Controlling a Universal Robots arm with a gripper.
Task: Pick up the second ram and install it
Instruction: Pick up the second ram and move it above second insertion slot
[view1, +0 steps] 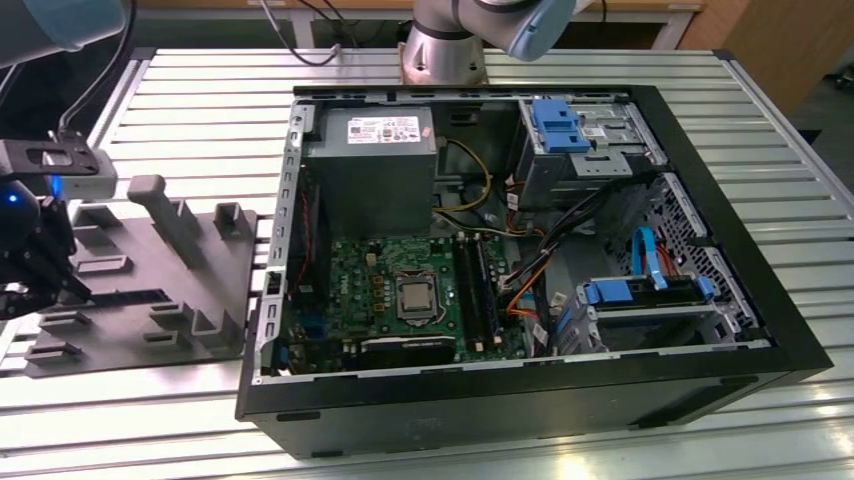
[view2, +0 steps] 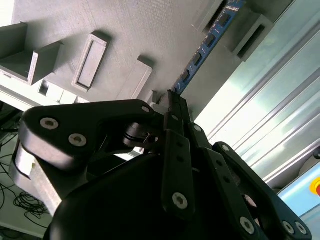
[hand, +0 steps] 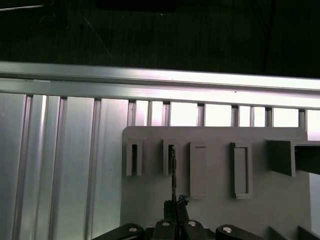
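**benchrat:** Where's the memory stick (view2: 207, 42) at right now? In the case yet?

**slotjockey:** Nope, it's over at the grey holder (hand: 215, 160), well apart from the computer case (view1: 507, 400), on the exterior view's left. It stands on its thin edge, lined up with one of the holder's narrow pockets. My guess is that's the whole point of the holder: it props the stick upright so its flat faces are open to the fingers. I can't tell if it has come clear of the pocket.

**benchrat:** And the gripper (view2: 171, 102)?

**slotjockey:** Clamped onto the near end of the stick, one finger per face, with the rest of the stick poking out ahead of it. Holding it by the end probably keeps the bottom edge free for seating.

**benchrat:** What else is in the holder?

**slotjockey:** The other pockets look bare in the first wrist view.

**benchrat:** And the case?

**slotjockey:** It lies on its side on the slatted table (view1: 774, 150), open side up. Inside are the green board (view1: 367, 275), the grey power box (view1: 374, 170), blue-clipped drive bays (view1: 641, 292) and loose cables. The long black slots (view1: 470, 285) sit beside the processor socket. I can't tell if one is already filled.
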